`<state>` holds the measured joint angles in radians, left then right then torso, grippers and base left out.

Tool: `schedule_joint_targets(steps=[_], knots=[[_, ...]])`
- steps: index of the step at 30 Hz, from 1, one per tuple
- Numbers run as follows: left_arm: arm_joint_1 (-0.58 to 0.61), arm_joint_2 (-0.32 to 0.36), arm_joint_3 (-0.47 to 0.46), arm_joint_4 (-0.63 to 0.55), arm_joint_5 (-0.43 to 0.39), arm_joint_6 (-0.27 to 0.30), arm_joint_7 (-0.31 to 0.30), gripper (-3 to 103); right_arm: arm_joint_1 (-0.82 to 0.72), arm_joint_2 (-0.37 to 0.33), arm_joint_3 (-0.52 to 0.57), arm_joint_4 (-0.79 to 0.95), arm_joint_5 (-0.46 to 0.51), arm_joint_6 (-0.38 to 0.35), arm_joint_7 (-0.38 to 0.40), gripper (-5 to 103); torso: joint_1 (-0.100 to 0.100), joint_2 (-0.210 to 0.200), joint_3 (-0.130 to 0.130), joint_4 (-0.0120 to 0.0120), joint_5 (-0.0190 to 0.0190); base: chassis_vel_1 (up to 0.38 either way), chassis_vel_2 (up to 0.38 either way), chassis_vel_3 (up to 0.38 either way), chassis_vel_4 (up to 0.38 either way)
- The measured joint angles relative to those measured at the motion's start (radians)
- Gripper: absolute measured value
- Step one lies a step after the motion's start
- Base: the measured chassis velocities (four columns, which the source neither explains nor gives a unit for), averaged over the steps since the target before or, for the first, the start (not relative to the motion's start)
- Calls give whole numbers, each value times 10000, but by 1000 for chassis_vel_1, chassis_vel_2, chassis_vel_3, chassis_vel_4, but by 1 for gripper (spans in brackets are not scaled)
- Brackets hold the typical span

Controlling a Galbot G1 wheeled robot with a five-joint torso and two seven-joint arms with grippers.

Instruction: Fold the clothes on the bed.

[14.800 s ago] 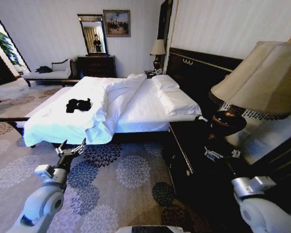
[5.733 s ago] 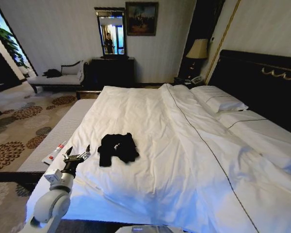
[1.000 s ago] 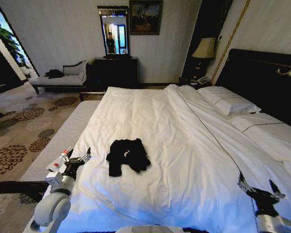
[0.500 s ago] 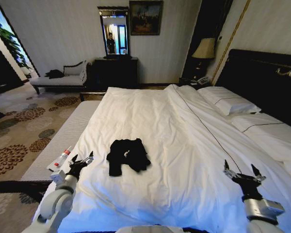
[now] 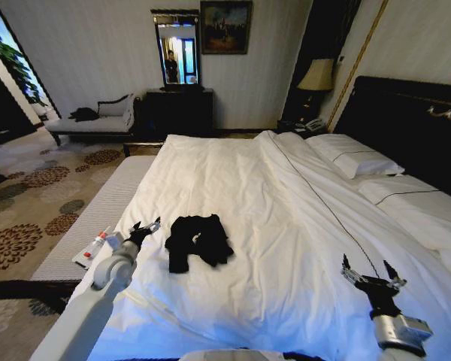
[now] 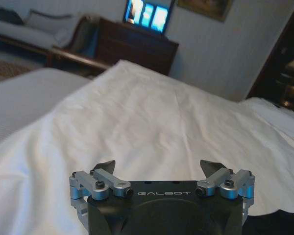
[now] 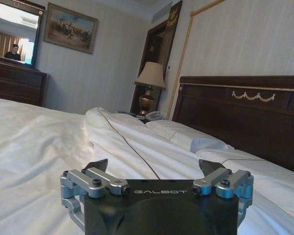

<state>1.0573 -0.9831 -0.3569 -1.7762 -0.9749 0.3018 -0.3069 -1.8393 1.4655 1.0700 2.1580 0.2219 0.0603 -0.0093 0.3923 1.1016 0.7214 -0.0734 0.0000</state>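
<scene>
- A pale chaise longue (image 5: 98,120) is standing against the far wall at the left, with a dark bundle lying on its seat.
- A small tube with a red cap (image 5: 92,247) is lying on the grey striped bench at the foot of the bed, at the near left.
- The left gripper (image 5: 145,229) is hovering low over the left edge of the white duvet (image 5: 286,226), its arm reaching in from the near-left corner. Its fingers are spread apart, gripping nothing; the left wrist view shows both tips (image 6: 105,166) standing wide above bare duvet.
- The black T-shirt (image 5: 198,241) is lying crumpled in a small heap on the duvet, just beside the left gripper on its right and apart from it. No lettering is readable in the folds.
- In the left wrist view, a dark sliver of that shirt (image 6: 277,223) is showing just past the gripper body.
- The bed (image 5: 406,113) is stretching away from the robot, its dark headboard with gold trim on the right and white pillows (image 5: 361,160) in front of it.
- The right gripper (image 5: 370,277) is hanging over the duvet at the near right, well apart from the shirt, with a wide stretch of bare duvet lying between them. Its fingers are also spread and carrying nothing, as the right wrist view (image 7: 157,169) confirms.
- A lamp (image 5: 318,75) is standing in the far corner, to the left of the headboard.
</scene>
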Motion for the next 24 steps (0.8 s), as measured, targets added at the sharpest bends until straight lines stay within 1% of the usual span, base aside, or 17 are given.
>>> schedule_joint_targets(steps=[3, 4, 7, 8, 9, 12, 18, 24], knots=[[-782, -88, 582, 305, -778, 935, -329, 100, 14, 14, -20, 18, -50, -23, 3, 100, 0, 0, 1, 0, 0, 0, 0, 0, 0], [-782, -88, 582, 305, -778, 935, -329, 100, 14, 14, -20, 18, -50, -23, 3, 100, 0, 0, 1, 0, 0, 0, 0, 0, 0], [-1257, -253, 1062, 768, -1379, 1587, -724, 100, 49, 34, -24, 19, -58, -38, 10, 100, 0, 0, 0, 0, 1, 0, 0, 0, 0], [-1257, -253, 1062, 768, -1379, 1587, -724, 100, 49, 34, -24, 19, -58, -38, 10, 100, 0, 0, 0, 0, 1, 0, 0, 0, 0], [-1392, -343, 1166, 971, -1541, 1731, -844, 100, 57, 40, -19, 19, -58, -39, 11, 100, 0, 0, 0, 0, 0, 0, 0, 0, 0], [-1648, -516, 1237, 1404, -1678, 1822, -939, 100, 39, 44, 14, 0, -62, -38, 13, 100, 1, -1, 0, 1, 0, 0, 0, 0, 0], [-2039, -724, 1308, 1830, -1651, 1702, -607, 100, -10, 23, 35, 0, -118, -23, 18, 100, 0, 0, -1, 1, 1, 0, 0, 0, 0], [-2444, -947, 1510, 2320, -1671, 1653, -540, 99, 3, 0, 84, 9, -109, -38, 44, 100, 0, 0, -1, 1, 0, 0, 0, 0, 0]])
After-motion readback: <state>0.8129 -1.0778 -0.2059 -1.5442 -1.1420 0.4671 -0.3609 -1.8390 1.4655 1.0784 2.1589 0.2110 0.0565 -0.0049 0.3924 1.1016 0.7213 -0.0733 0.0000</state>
